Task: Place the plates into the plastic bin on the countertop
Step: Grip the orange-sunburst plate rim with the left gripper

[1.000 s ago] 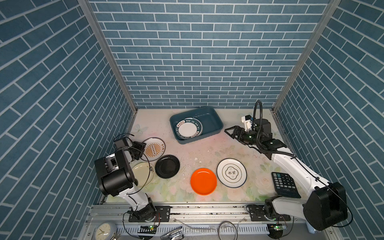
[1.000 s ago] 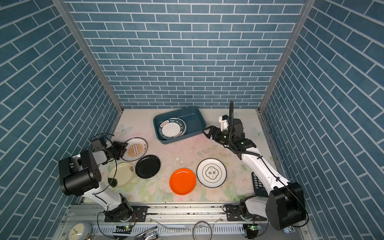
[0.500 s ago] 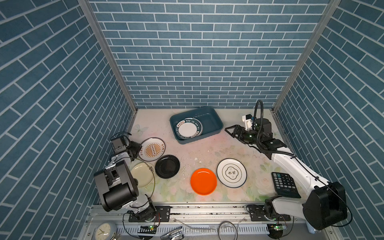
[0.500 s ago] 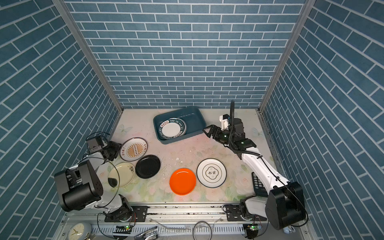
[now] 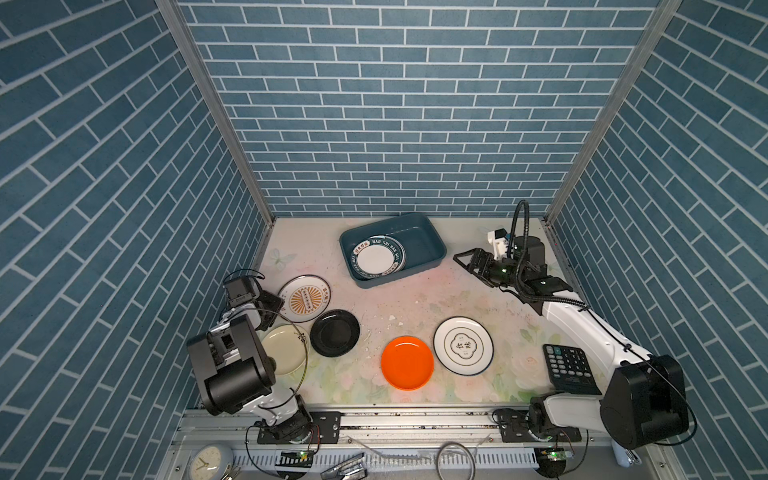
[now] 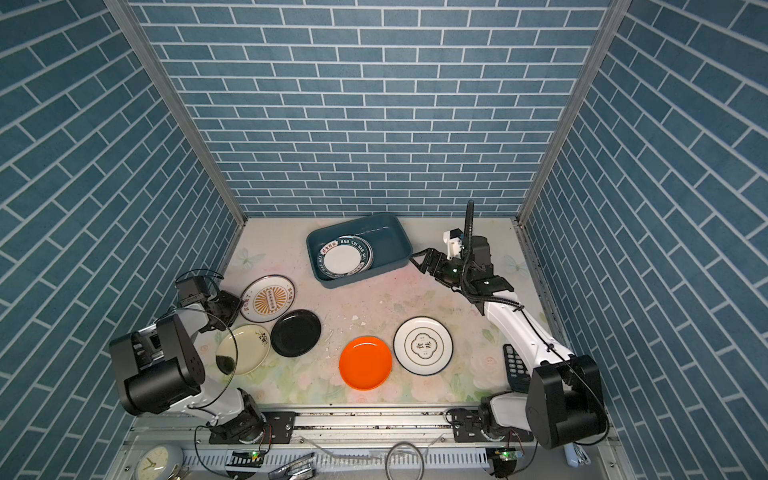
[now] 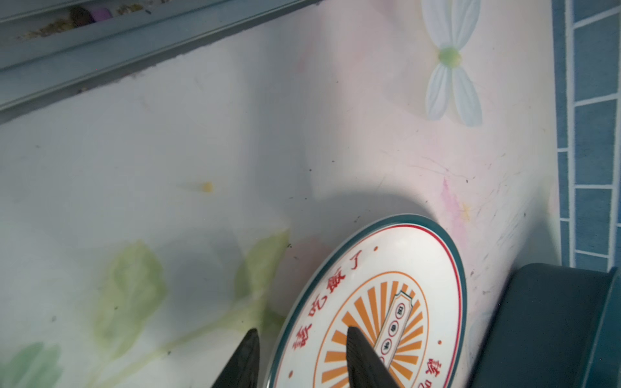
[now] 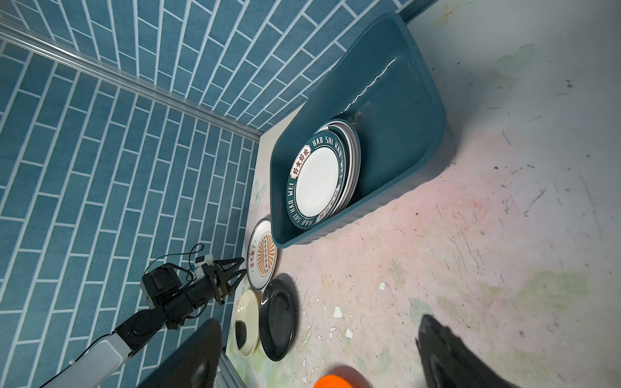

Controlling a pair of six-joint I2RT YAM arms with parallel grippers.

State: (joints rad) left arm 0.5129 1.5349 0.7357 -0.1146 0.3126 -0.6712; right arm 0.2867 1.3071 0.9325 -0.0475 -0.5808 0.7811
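The teal plastic bin [image 5: 419, 237] sits at the back of the flowered countertop [image 5: 415, 299] with teal-rimmed plates [image 5: 378, 257] stacked inside. On the countertop lie a sunburst plate [image 5: 306, 298], a black plate [image 5: 334, 332], a cream plate [image 5: 286, 348], an orange plate [image 5: 407, 363] and a white plate with Chinese characters [image 5: 463, 345]. My left gripper [image 5: 277, 302] [image 7: 302, 331] is open, its fingers straddling the sunburst plate's [image 7: 386, 302] left rim. Just right of the bin [image 8: 396, 111], my right gripper [image 5: 457, 259] [image 8: 316, 322] hangs open and empty.
A black calculator [image 5: 571, 369] lies at the front right beside the right arm. A white clock [image 5: 210, 461] rests below the front rail. Blue brick walls close in three sides. White chips [image 5: 395, 320] dot the middle of the countertop.
The left arm's elbow has swung toward the front while its gripper stays at the sunburst plate's rim. The plates have not moved, and the right arm has shifted slightly.
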